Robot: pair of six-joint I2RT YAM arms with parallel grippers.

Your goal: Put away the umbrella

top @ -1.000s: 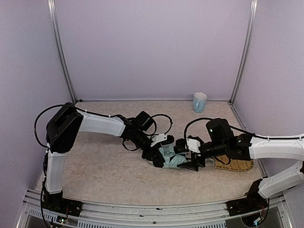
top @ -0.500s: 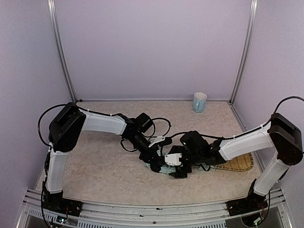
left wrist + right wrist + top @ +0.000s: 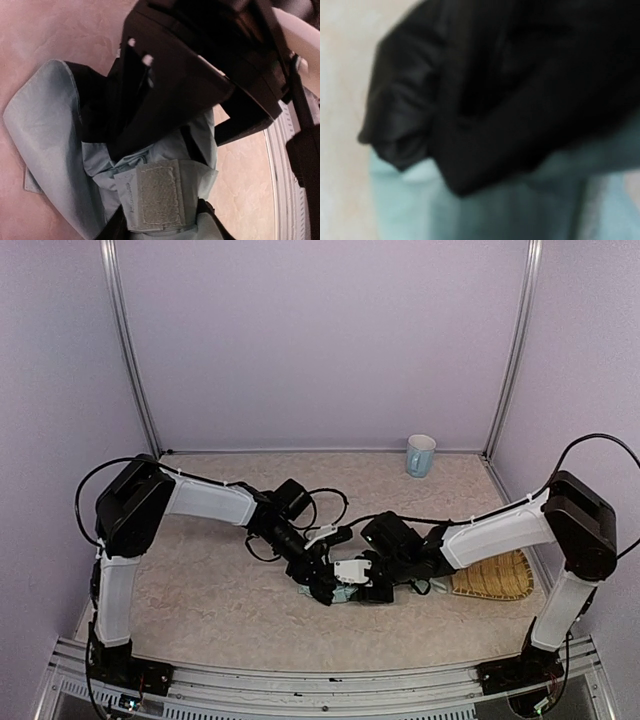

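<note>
Folded mint umbrella (image 3: 47, 122) on table, woven straw mat (image 3: 495, 580) right of it. Left gripper (image 3: 328, 589) partly open around umbrella fabric. Right gripper (image 3: 371, 590) against umbrella, jaw state unclear.

The left gripper (image 3: 322, 585) and the right gripper (image 3: 362, 580) meet over the umbrella (image 3: 343, 594) in the middle of the table (image 3: 200, 590). They close it off from above, left and right. A mat (image 3: 495, 580) lies to the right, partly under the right arm. A mug (image 3: 420, 455) stands at the back right, well apart. Open room lies to the left and far side.
</note>
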